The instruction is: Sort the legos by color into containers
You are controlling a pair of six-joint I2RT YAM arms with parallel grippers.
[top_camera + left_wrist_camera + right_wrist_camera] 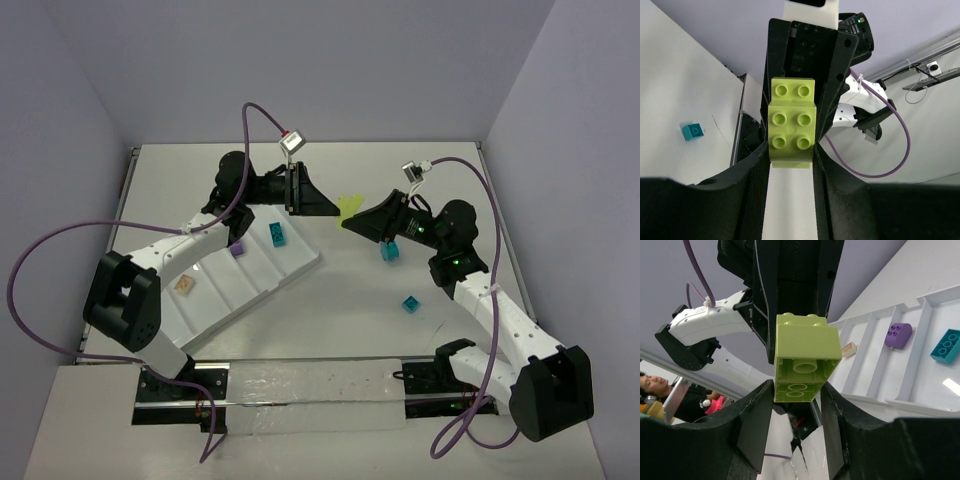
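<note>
Here, table (350,330): white, with the tray on its left part and loose bricks to the right.
tray (255,290): lies at a slant, ridged into compartments.
left gripper (328,208): fingers pressed on one end of the lime-green brick (348,208).
right gripper (358,224): closing on the brick's other end, tip to tip with the left.
lime-green brick: aloft just beyond the tray's far end.
in the tray: teal brick (276,235), purple brick (238,247), beige brick (184,284), one per compartment.
loose teal brick (389,251): on the table, just beside the right gripper.
second loose teal brick (410,303): nearer the bases.
</note>
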